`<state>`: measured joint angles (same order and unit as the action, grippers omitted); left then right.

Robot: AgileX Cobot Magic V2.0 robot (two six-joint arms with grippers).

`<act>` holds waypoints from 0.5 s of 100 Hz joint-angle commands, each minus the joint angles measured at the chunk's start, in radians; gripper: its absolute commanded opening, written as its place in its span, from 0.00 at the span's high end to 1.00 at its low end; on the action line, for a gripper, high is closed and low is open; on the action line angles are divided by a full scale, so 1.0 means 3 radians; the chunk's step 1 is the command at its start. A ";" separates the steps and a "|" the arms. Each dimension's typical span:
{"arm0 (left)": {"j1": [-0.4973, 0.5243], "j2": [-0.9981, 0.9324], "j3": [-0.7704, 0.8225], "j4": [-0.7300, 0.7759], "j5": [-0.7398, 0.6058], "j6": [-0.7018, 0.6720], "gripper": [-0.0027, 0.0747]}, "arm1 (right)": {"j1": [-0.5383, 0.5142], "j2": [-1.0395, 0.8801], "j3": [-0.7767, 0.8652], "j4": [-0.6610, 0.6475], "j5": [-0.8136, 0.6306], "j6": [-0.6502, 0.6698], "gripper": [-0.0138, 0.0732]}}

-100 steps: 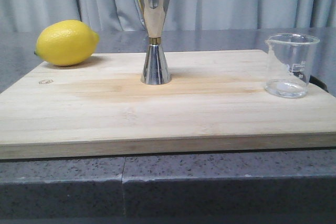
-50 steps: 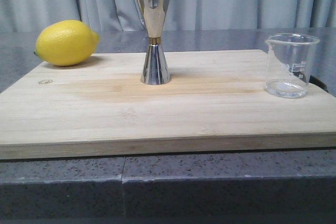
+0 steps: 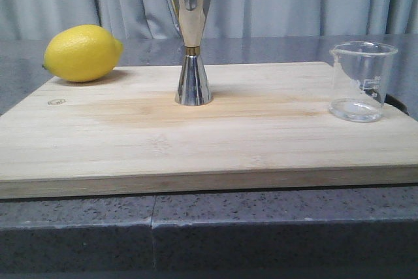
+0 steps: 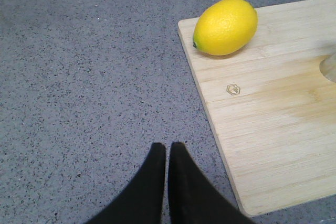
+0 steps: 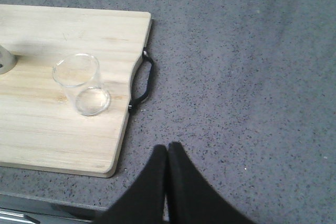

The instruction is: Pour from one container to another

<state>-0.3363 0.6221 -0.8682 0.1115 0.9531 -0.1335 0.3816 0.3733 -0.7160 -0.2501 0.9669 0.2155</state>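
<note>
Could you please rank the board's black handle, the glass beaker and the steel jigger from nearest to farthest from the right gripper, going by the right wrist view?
1. Black handle, on the board's right edge.
2. Glass beaker, further in on the board.
3. Steel jigger, only its base showing at the frame edge.
Measured from the right gripper.

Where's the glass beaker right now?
In the front view the glass beaker stands upright at the right end of the cutting board, well right of the steel jigger.

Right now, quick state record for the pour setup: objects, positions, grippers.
beaker: upright, right end of cutting board, untouched
jigger: upright, centre rear of board
lemon: back left corner of board
board handle: black, on the beaker end
left gripper: shut, over bare counter, off the board
right gripper: shut, over counter, holding nothing
pour: not started
</note>
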 commanded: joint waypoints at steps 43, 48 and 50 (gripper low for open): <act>0.0164 -0.0165 0.0135 -0.0112 -0.0548 0.0179 0.99 | 0.0002 0.0027 -0.0097 -0.0086 -0.0219 0.0004 0.92; 0.0312 -0.0300 0.0329 -0.0168 -0.0863 0.0323 0.99 | 0.0002 0.0027 -0.0097 -0.0086 -0.0219 0.0004 0.92; 0.0384 -0.0368 0.0425 -0.0196 -0.1006 0.0384 0.99 | 0.0002 0.0027 -0.0097 -0.0086 -0.0219 0.0004 0.92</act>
<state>-0.2814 0.5583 -0.7910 0.0764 0.8458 -0.0750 0.3816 0.3733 -0.7160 -0.2501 0.9669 0.2155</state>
